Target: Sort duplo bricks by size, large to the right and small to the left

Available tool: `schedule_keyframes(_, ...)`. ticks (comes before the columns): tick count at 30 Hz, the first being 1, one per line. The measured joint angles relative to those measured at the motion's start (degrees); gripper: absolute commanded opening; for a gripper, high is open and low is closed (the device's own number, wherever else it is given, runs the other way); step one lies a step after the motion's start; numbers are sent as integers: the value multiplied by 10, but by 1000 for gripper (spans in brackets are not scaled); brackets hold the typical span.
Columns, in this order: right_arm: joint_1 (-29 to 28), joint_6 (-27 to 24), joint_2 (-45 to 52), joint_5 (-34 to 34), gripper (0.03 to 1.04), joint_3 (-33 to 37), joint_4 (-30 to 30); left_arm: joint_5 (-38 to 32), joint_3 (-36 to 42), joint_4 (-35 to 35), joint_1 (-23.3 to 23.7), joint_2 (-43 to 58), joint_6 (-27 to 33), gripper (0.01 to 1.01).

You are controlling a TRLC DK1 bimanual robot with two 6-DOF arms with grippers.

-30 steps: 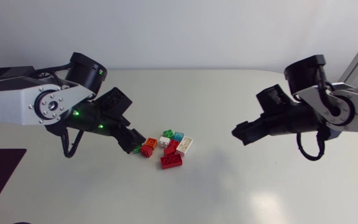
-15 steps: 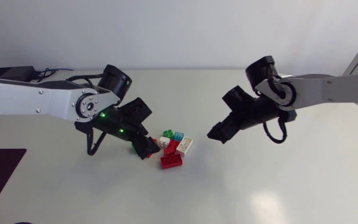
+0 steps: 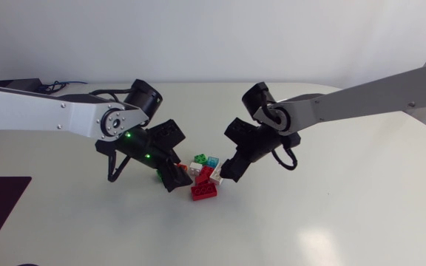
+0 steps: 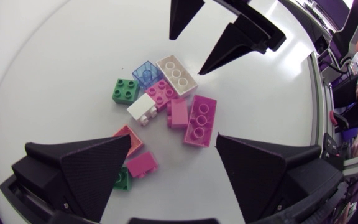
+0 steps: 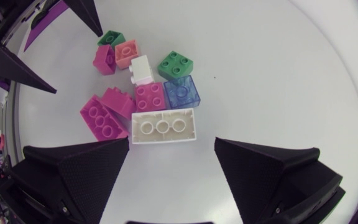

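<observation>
**A:** Where's the pile?

**B:** Mid-bench. All the bricks sit in one cluster on the white bench (image 3: 331,214), btwn the two arms. Nothing sorted yet.

**A:** Big ones?

**B:** Two. The long red plastic brick (image 3: 203,191) is on the cluster's near edge. The long white plastic brick (image 5: 164,126) is at its right end.

**A:** Small ones?

**B:** The square green plastic brick (image 5: 175,65) and the clear blue square brick (image 5: 181,91) are side by side at the far edge. The blue one touches the square red brick (image 5: 149,97). The small white block (image 4: 143,109) is just beside that. The orange square brick (image 4: 129,140) is at the left end, w/ a second small green brick (image 4: 122,179) nr it.

**A:** Left hand?

**B:** The left hand (image 4: 174,140) is spread wide and low over the cluster's left end, w/ nothing in its grip. The orange brick is partly under one finger, and the second green one is under the same finger.

**A:** Right hand?

**B:** The right hand (image 3: 224,174) is also wide apart and has hold of nothing. It's over the right end, and the long white brick lies just ahead of the gap btwn its fingers. One tip is v. close to that brick, but I can't tell if it touches.
</observation>
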Motion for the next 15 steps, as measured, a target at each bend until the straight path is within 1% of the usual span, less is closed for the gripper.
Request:
schedule_keyframes(9, 19, -18, 39, 33, 992, 18, -3, 2, 0, -6, -25, 11, 19, 957)
schedule_keyframes(15, 31, -23, 56, 39, 992, 40, -7, 4, 0, -21, -25, 15, 35, 957)
